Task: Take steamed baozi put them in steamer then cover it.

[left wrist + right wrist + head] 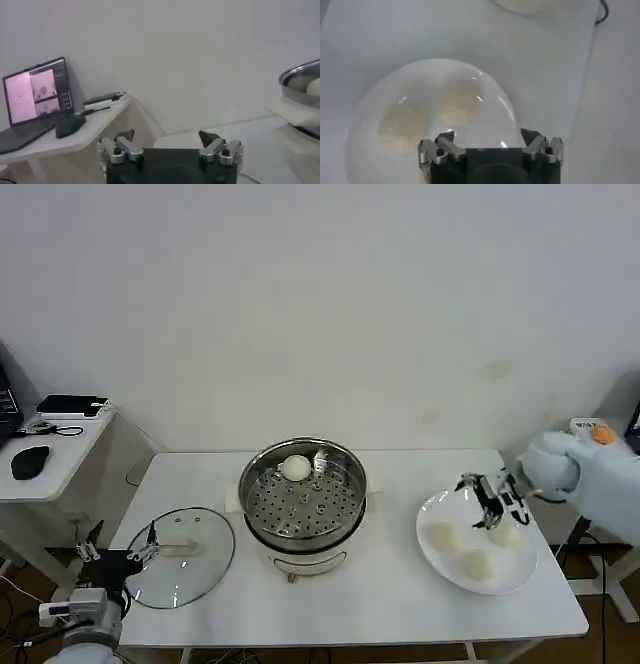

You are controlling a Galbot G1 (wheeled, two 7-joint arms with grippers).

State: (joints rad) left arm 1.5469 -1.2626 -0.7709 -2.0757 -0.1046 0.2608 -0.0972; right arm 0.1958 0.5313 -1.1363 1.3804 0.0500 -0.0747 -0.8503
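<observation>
Head view: white table [370,604] carrying steamer [303,496] at centre, one baozi [296,468] inside on the perforated tray, toward the far rim. White plate [478,541] at the right side of the table, holding three baozi [479,564], spread over the plate's left, near middle and right. Right end effector [493,502] positioned over the far part of the plate, just above the buns, fingers spread apart and gripping nothing. Glass lid [182,555] lying flat on the table left of the steamer, apart from it. Left end effector [118,550] raised at the near-left corner, beside the lid's left edge, fingers parted and empty. Side desk [55,454] at far left with a computer mouse [30,460] and a dark flat device on it. Left wrist view: left end effector [166,140] seen with fingers apart, nothing between them; laptop [36,95] open on the side desk; steamer rim [300,82] at the edge of view with a pale bun inside. Right wrist view: right end effector [488,140] open above the plate [435,120]; two pale buns [402,127] visible on the plate beyond the fingertips, blurred.
</observation>
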